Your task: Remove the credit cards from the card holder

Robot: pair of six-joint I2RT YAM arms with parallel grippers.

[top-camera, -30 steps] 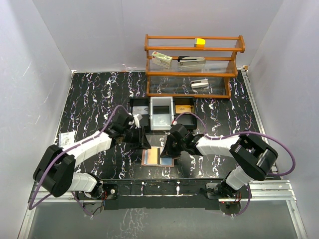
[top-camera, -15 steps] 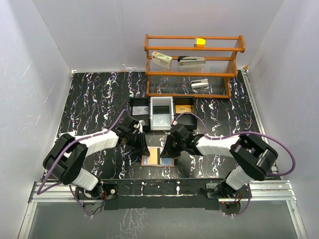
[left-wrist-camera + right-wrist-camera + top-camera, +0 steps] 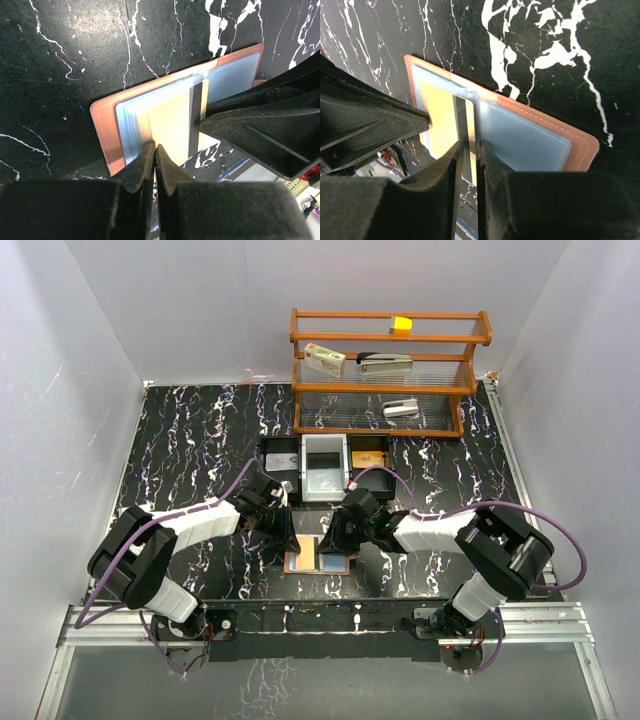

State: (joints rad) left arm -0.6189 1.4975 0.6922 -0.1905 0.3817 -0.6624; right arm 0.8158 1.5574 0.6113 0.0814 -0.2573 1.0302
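The card holder (image 3: pixel 335 562) lies open and flat near the table's front edge, salmon outside (image 3: pixel 102 125) and pale blue inside (image 3: pixel 530 135). A pale yellow credit card (image 3: pixel 172 120) with a black stripe lies inside the holder's left half. My left gripper (image 3: pixel 155 147) is shut, its tips down on the card's left edge beside the blue pocket. My right gripper (image 3: pixel 469 145) stands over the black stripe, jaws parted by a narrow gap and nothing clamped between them. Both grippers (image 3: pixel 292 537) (image 3: pixel 330 538) meet above the holder.
Behind the holder stand a white tray (image 3: pixel 325 480) and black trays (image 3: pixel 277 455); the right one holds a tan card (image 3: pixel 368 457). A wooden shelf (image 3: pixel 390 390) with a stapler and small boxes is at the back. A small label (image 3: pixel 133 518) lies at left.
My left gripper has moved down onto the holder and closed. The right gripper's jaws, shut before, have parted slightly. The holder has stayed in place.
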